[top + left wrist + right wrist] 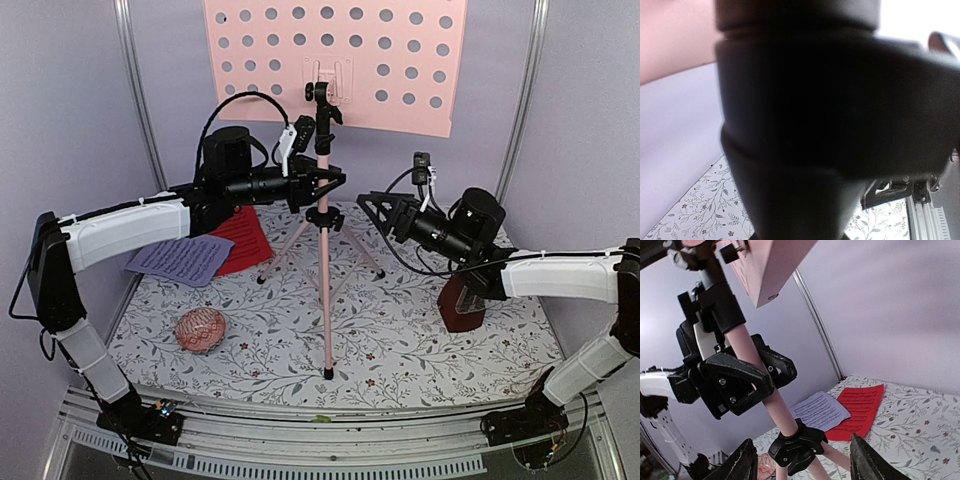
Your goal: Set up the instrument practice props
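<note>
The pink tripod music stand (323,290) stands upright mid-table, its hole-perforated desk (330,60) at the top. My left gripper (321,185) is shut on its pole below the desk; the right wrist view shows its black fingers (737,382) clamped round the pink pole (747,347). My right gripper (368,207) is open and empty just right of the pole, and its own view (805,467) faces the stand's black hub (797,447). The lavender page (180,258) and red page (243,238) lie flat at the back left. The dark red-brown metronome (462,308) stands under my right arm.
A pink patterned egg-shaped thing (200,330) lies on the floral mat (400,340) at the front left. The stand's legs (355,250) spread across the middle. Purple walls close in the back and sides. The left wrist view is filled by a dark blurred shape (815,125).
</note>
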`<state>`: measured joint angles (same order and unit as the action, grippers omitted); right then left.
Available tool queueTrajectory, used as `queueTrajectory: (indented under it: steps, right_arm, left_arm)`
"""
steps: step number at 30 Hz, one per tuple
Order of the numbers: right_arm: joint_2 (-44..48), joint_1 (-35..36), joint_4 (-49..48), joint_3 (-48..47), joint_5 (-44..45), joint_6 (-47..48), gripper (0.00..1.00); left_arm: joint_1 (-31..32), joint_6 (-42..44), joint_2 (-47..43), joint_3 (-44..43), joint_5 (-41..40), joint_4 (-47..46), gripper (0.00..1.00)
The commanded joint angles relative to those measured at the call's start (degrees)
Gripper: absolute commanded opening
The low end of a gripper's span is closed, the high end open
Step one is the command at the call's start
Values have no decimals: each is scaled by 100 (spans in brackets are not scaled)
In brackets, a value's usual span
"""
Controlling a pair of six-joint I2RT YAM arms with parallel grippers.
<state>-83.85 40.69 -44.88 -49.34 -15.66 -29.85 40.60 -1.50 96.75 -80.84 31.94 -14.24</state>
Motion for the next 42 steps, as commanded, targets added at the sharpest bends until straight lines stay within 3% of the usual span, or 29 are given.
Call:
queueTrajectory:
  steps: [1,11,18,22,34,42]
  right_arm:
    - [218,34,-529,239,-234,2856,63]
    - [46,273,-284,427,-108,7576,63]
    - [-344,333,-153,251,58,9591,63]
    - [-566,352,-101,127,107,10172,62]
    - [-861,451,-168,-202,-158,10608,54]
    - [-913,466,148,-349,-320,10391,30]
  left_arm:
    - [45,14,53,43,49,326,0]
    - [45,-31,116,-55,91,376,0]
    - [53,-12,125,-120,85,447,0]
    - [53,-9,127,-142,77,474,0]
    - [80,1,169,-196,75,528,0]
    - [88,17,174,-188,75,537,0]
